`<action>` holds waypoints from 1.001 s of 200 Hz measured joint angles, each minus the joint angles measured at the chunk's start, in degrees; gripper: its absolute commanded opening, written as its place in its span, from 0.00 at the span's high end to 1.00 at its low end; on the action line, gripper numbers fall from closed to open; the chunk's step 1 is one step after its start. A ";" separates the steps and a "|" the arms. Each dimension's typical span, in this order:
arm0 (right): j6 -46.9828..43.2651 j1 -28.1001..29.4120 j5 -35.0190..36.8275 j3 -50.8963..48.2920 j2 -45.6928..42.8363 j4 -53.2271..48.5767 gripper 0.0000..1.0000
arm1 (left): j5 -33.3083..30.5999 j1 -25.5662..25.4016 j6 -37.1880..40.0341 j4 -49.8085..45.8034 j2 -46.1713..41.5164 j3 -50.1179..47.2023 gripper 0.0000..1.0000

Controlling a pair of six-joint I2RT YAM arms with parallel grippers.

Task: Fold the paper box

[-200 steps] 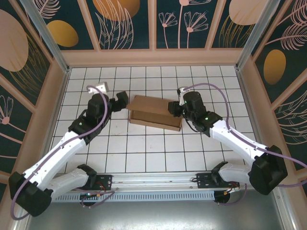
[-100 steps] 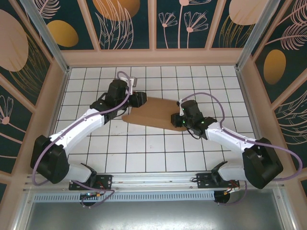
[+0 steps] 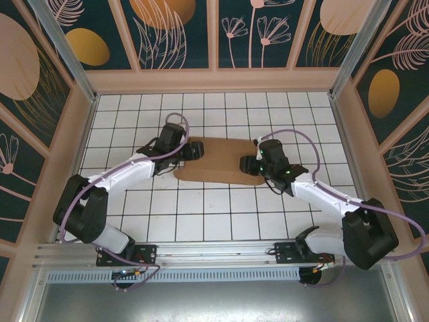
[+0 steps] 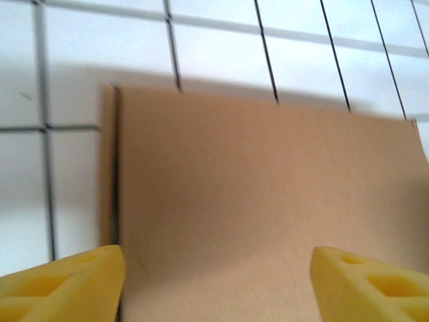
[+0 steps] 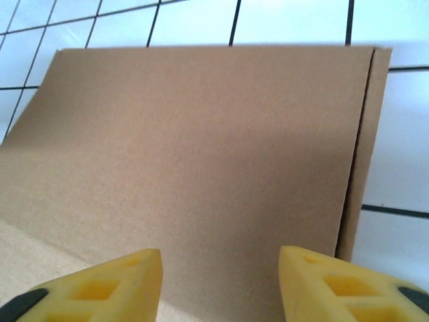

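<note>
Three patterned walls [image 3: 181, 33] – dark panels with leaf and flower drawings – close in the white tiled table [image 3: 201, 221], the biggest surface in the overhead view. Across it reach the left arm [image 3: 127, 176] and the right arm [image 3: 322, 198], both white with black joints, angled inward from the near corners towards the middle.

Between them lies the paper box [image 3: 218, 161], plain brown cardboard, lying low on the tiles a little beyond the table's centre, its near edge rounded at the corners. The left gripper [image 3: 193, 149] sits at its left end and the right gripper [image 3: 247, 163] at its right end.

From the left wrist, the left gripper [image 4: 218, 282] has its yellow fingers [image 4: 74, 282] spread wide, with cardboard [image 4: 268, 194] showing between them; whether they touch it I cannot tell. From the right wrist, the right gripper [image 5: 220, 268] is likewise parted, its fingers [image 5: 328, 282] pinching nothing, the brown panel [image 5: 201, 141] beneath.

Smallest – a narrow strip runs along one side edge of the panel in each wrist view, set off by a dark crease.
</note>
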 measured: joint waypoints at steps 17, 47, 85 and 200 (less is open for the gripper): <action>0.50 -1.97 0.02 -0.04 -0.20 0.11 0.41 | -1.84 2.67 0.13 0.24 -0.85 0.15 0.20; 1.81 -5.25 0.22 -0.96 -0.17 0.42 0.35 | -2.01 4.66 -0.81 1.73 1.09 -1.29 0.22; 2.69 -5.70 0.00 -1.22 2.34 1.36 0.35 | -2.69 4.44 -1.42 2.34 4.33 -4.74 0.24; 5.25 -5.68 -0.20 -2.73 12.48 9.84 0.59 | -1.92 4.42 -6.01 12.52 6.78 -10.01 0.38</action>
